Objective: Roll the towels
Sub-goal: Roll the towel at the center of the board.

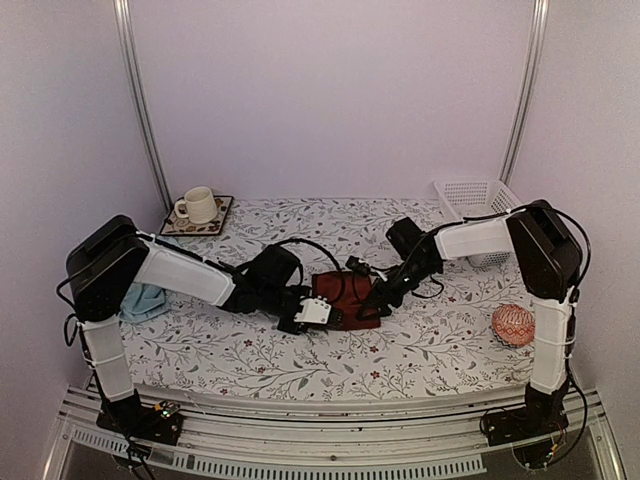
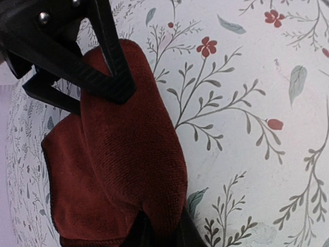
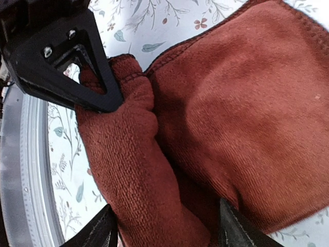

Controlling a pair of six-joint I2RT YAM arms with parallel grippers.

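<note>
Floral bench (image 1: 430,350): maroon towel (image 1: 335,296) lies between both arms, left pincer (image 2: 134,159) nipped onto its fold, right pincer (image 3: 128,164) gaping loose around it.

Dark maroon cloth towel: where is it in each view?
Top external: dark maroon cloth towel at picture centre.
Left wrist: left half, from top to bottom edge.
Right wrist: fills most of the frame.
Shared landmark: white floral tablecloth.

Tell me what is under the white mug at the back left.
The white mug stands on a small dark-rimmed square tray. The tray's middle beneath the mug is covered, so whatever lies there cannot be seen.
</note>
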